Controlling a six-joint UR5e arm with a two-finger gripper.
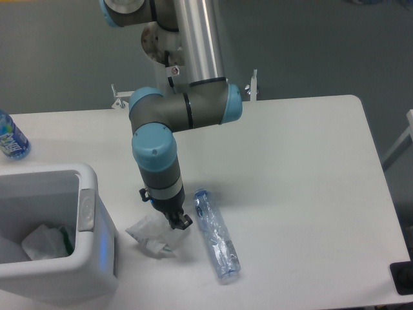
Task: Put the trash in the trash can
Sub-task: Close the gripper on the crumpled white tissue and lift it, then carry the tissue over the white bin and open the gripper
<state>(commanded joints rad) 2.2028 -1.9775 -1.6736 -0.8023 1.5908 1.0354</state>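
Blue-labelled bottle (11, 138) on table (303, 168)

- Setting: a robotics lab or test cell, not a home or shop.
- Evidence: an industrial arm (184, 113) with grey links and light blue joint caps stands at the back edge of a plain white table (303, 168).
- Metal clamp brackets (250, 85) sit at the table's rear edge beside the arm's column.
- Backdrop is a bare grey floor (310, 45), with no furniture or decoration.
- The table carries only trial props: a white bin (84, 258), a crinkled clear bottle (217, 235), a blue-labelled bottle (10, 137), a crumpled plastic wrapper.
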